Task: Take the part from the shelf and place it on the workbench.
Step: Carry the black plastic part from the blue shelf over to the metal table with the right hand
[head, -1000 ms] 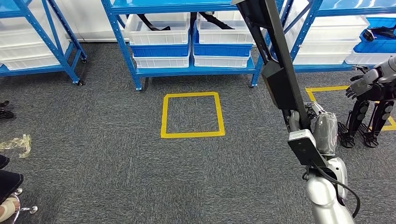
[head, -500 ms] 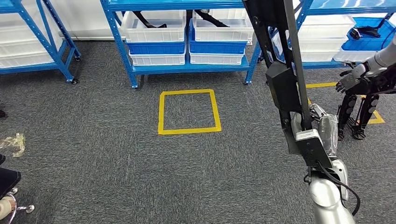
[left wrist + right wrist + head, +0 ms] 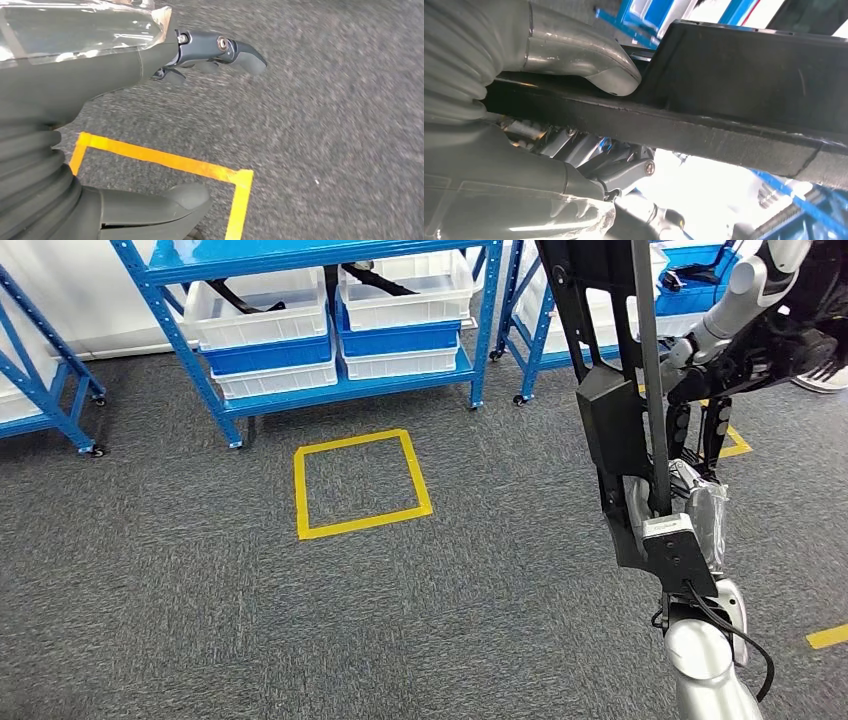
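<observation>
A long black part (image 3: 610, 430) rises upright at the right of the head view, held low down by my right hand (image 3: 697, 515), which wears a clear plastic cover. In the right wrist view the thumb (image 3: 589, 65) presses on the part's flat black bar (image 3: 734, 100) and the darker fingers curl beneath it. My left hand (image 3: 100, 75) hangs over the grey carpet with its dark fingers (image 3: 225, 50) and thumb apart and nothing between them.
A blue shelf (image 3: 300, 390) at the back carries white and blue bins (image 3: 265, 300) with black parts in them. A yellow tape square (image 3: 360, 483) marks the carpet before it. Another robot (image 3: 740, 320) stands at the far right. A yellow strip (image 3: 828, 637) lies near my right arm.
The camera has turned: shelf and tape square have slid left and tilted, and the other robot now looms nearer at upper right. My right hand still holds the part.
</observation>
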Robot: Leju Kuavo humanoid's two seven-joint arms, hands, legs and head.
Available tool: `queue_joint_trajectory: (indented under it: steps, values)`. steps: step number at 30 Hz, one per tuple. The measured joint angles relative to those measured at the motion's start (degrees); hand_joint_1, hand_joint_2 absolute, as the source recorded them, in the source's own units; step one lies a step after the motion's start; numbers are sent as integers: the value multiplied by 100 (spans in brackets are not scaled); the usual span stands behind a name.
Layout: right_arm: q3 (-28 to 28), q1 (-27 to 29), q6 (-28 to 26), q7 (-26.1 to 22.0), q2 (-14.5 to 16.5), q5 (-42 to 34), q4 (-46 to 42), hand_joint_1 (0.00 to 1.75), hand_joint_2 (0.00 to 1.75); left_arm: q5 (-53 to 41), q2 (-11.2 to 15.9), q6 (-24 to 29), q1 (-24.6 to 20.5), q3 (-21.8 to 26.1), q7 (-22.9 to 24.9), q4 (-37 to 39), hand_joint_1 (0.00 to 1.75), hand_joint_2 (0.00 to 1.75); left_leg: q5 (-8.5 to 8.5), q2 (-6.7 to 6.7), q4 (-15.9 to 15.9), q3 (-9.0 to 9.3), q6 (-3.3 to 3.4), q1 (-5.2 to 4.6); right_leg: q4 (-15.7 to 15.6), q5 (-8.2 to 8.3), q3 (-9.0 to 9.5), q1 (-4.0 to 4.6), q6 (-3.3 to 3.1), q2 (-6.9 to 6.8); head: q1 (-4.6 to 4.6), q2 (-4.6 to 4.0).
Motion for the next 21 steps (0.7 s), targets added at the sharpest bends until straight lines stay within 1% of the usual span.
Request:
queue_joint_trajectory:
  steps: [1,2,3,4,5,6,7,8,9,10,11,12,13,14,15,16,17,18,19,20,21]
  values:
    - [-4,-9,-3,-4,-2,-3,0,175,175,-2,3,-8,-1,-1,-2,1,0,175,90,-122,-290,142,17,7,20,8,-28,5,17,63,1,0]
    - [-8,-18,-6,-9,-3,-6,-1,175,175,-3,7,-13,0,-1,-4,2,0,175,108,-211,-442,207,31,7,31,24,-63,4,44,124,1,0]
    - [-15,-21,-9,-12,-4,-7,-1,175,175,-3,10,-16,0,-1,-6,3,0,175,89,-225,-473,213,43,-1,28,49,-101,-2,84,191,0,0]
    - [-21,-22,-11,-15,-9,-9,-1,175,175,-3,10,-18,-1,-1,-8,4,0,175,109,-151,-499,209,66,-9,13,78,-138,-7,128,267,-1,0]
    - [-27,-12,-13,-19,-18,-12,-1,175,175,-2,8,-21,-5,0,-9,4,0,175,139,-72,-538,215,99,-10,27,83,-181,-10,163,265,-4,0]
    - [-36,-9,-14,-21,-32,-16,-1,175,175,0,9,-27,-10,1,-11,4,0,175,174,13,-581,223,137,-1,113,40,-249,2,179,183,9,0]
    - [-43,-18,-19,-24,-44,-25,0,175,175,0,10,-35,-14,1,-14,4,0,175,206,97,-623,228,170,10,307,-57,-360,21,179,47,27,0]
    - [-49,-27,-23,-27,-53,-34,1,175,175,0,11,-42,-17,2,-17,5,0,175,224,184,-644,227,188,10,632,-210,-519,23,166,-126,40,0]
    - [-54,-37,-27,-29,-56,-45,2,175,175,0,15,-48,-17,2,-19,8,0,175,230,265,-648,216,198,7,1012,-373,-694,27,157,-244,57,0]
    - [-56,-36,-32,-31,-55,-54,5,175,175,0,17,-51,-16,2,-20,11,0,175,230,351,-647,206,199,1,1352,-495,-847,16,166,-302,61,0]
    - [-57,-30,-37,-31,-55,-58,13,175,175,0,20,-51,-17,2,-20,16,0,175,230,437,-645,199,198,0,1544,-550,-921,-2,196,-334,61,0]
    - [-59,-26,-44,-33,-55,-61,21,175,175,0,21,-51,-20,2,-20,23,0,175,228,518,-643,197,194,4,1486,-509,-865,-23,248,-365,63,0]
    - [-61,-28,-54,-37,-56,-62,29,175,175,0,23,-51,-24,2,-21,29,0,175,224,593,-640,201,184,10,1194,-393,-687,-45,315,-421,64,0]
    - [-62,-36,-62,-41,-57,-64,34,175,175,0,25,-51,-31,2,-21,34,0,175,215,662,-633,210,163,7,747,-258,-431,-63,373,-540,66,0]
    - [-62,-52,-72,-46,-58,-66,38,175,175,0,30,-49,-38,2,-24,38,0,175,202,722,-626,217,131,-3,346,-143,-198,-56,394,-651,67,0]
    - [-62,-66,-85,-51,-58,-70,41,175,175,0,38,-47,-43,2,-27,40,0,175,192,774,-619,224,93,-19,72,-71,-44,-41,377,-724,63,0]
    - [-63,-78,-97,-54,-59,-72,46,175,175,0,45,-44,-48,2,-31,42,0,175,184,821,-613,230,57,-38,-49,-46,15,-21,334,-754,61,0]
    - [-66,-86,-108,-55,-61,-74,52,175,175,0,51,-42,-54,2,-35,43,0,175,182,870,-613,233,28,-46,-41,-38,1,0,283,-700,57,0]
    - [-71,-87,-115,-56,-62,-75,56,175,175,1,53,-41,-59,2,-37,44,0,175,176,903,-610,236,0,-43,-35,-24,-19,-18,237,-633,51,0]
    - [-74,-88,-118,-57,-64,-75,60,175,175,1,56,-39,-67,2,-37,45,0,175,137,852,-577,227,-30,-29,-34,-9,-33,-43,202,-575,45,0]
    - [-75,-96,-119,-58,-63,-75,63,175,175,2,57,-37,-72,2,-37,46,0,175,44,736,-470,185,-54,-14,-36,5,-42,-69,159,-519,37,0]
